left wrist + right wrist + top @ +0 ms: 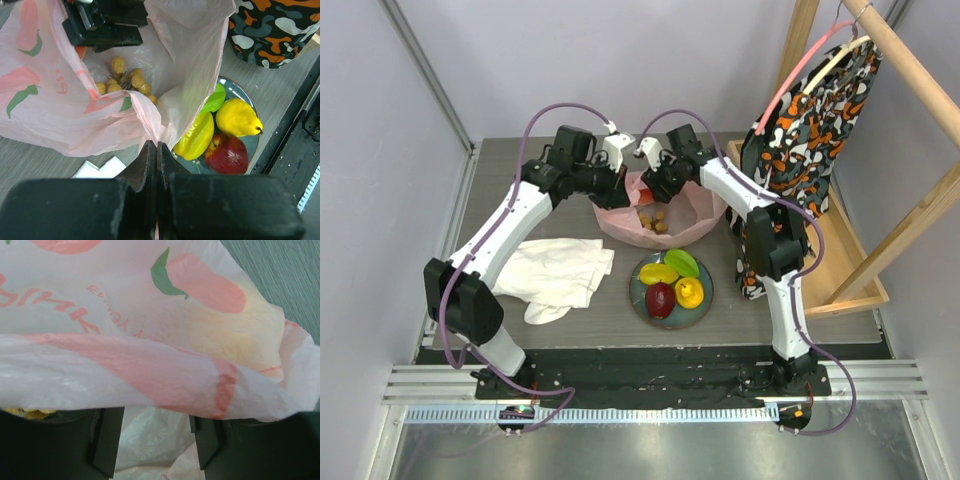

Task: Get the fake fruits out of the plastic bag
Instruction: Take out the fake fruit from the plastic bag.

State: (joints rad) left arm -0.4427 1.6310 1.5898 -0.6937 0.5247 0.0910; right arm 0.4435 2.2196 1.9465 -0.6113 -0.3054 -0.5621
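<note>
1 grape bunch point(122, 80), seemingly part-hidden, among plastic bag point(50, 115) folds

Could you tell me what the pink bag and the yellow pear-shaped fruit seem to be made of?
The translucent pink printed bag looks like thin plastic film: colours behind show through it and it crinkles into sharp folds. The yellow pear-shaped fruit is probably moulded plastic: smooth, glossy, with bright highlights.

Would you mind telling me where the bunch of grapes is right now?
The grapes lie inside the pink plastic bag at the back centre of the table in the top view, just behind the plate.
</note>
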